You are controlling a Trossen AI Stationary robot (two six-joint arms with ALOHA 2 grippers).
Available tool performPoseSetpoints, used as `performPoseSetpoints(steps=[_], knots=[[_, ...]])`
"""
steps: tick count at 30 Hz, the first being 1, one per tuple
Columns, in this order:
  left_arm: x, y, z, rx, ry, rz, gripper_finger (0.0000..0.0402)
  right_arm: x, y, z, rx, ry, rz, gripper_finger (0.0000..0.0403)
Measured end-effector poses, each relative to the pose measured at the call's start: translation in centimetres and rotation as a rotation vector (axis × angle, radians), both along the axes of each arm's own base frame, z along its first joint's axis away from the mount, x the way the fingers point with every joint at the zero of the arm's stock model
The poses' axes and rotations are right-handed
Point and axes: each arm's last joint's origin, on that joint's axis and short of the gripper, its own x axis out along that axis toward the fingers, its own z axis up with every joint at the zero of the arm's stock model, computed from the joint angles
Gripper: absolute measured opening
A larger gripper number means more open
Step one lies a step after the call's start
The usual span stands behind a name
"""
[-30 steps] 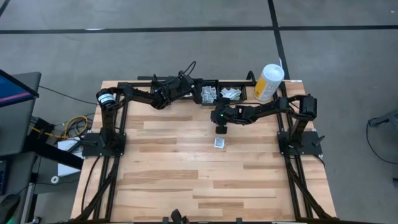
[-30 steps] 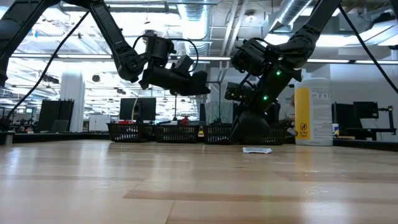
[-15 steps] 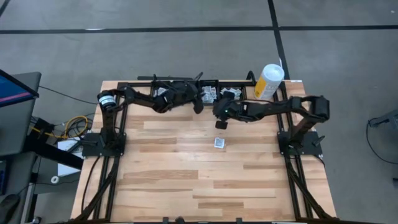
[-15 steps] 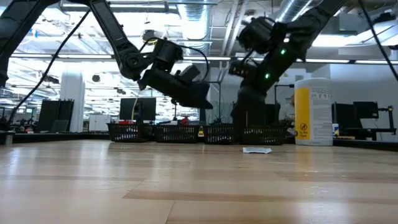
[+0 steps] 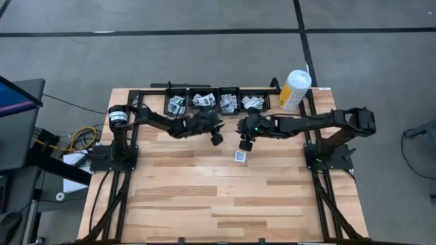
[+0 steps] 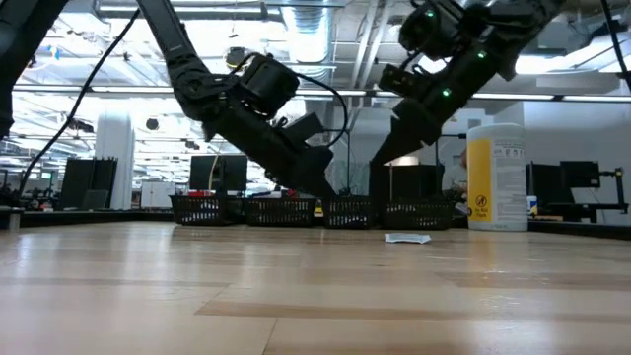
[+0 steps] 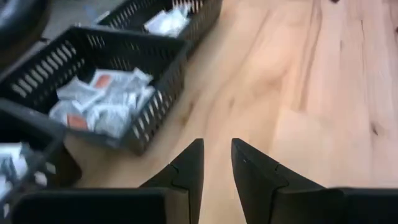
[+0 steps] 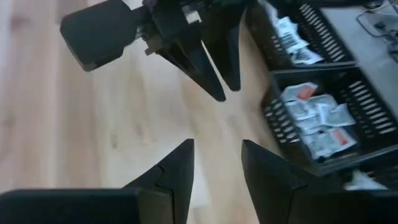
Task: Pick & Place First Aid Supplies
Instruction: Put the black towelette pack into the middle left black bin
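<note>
One first aid packet (image 5: 240, 156), small, white and flat, lies on the wooden table (image 5: 204, 197); in the low view the packet (image 6: 407, 238) shows flat on the boards. More packets fill a row of black baskets (image 5: 214, 101) at the far edge. My left gripper (image 5: 216, 139) hangs open and empty over bare wood just near of the baskets, slanting down (image 7: 216, 155). My right gripper (image 5: 244, 144) is open and empty too (image 8: 217, 155), above and slightly beyond the loose packet, facing the left gripper (image 8: 208, 59).
A tall white-and-yellow canister (image 5: 294, 90) stands at the far right corner beside the baskets, also seen in the low view as the canister (image 6: 495, 177). The two grippers are close together at the table's middle. Bare wood stretches toward the near edge.
My left gripper has swung from above the baskets toward the near edge and down, ending over bare wood. My right gripper has risen from close above the loose packet. Both stay open. The packet has not moved.
</note>
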Motion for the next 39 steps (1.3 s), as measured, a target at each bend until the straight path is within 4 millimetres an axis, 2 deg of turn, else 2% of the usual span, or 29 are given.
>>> performPoseSetpoints(steps=[4, 12, 16, 21, 26, 32, 39], knots=[[-1.2, -2.7, -0.3, -0.042, -0.001, -0.031, 0.0083, -0.7, 1.6, -1.3, 0.038, -0.026, 0.015, 0.0128], [-5.2, -9.9, 1.4, -0.121, -0.081, -0.22, 0.0083, -1.7, 5.3, -3.4, 0.163, -0.074, 0.037, 0.0128], [-7.0, -13.1, 1.3, -0.17, -0.107, -0.321, 0.0083, -2.3, 6.9, -4.0, 0.229, -0.076, 0.003, 0.0128], [-8.1, -16.1, 0.7, -0.195, -0.159, -0.424, 0.0083, -2.8, 8.7, -5.1, 0.269, -0.08, -0.029, 0.0128], [-8.5, -18.2, 0.0, -0.195, -0.171, -0.439, 0.0083, -2.8, 9.4, -7.2, 0.231, -0.092, -0.121, 0.0128], [-8.7, -19.4, -0.1, -0.245, -0.196, -0.458, 0.0083, -1.8, 9.8, -10.0, 0.213, -0.111, -0.15, 0.0128], [-9.1, -20.4, 0.0, -0.267, -0.202, -0.491, 0.0083, -0.9, 9.9, -11.4, 0.219, -0.159, -0.158, 0.0135]])
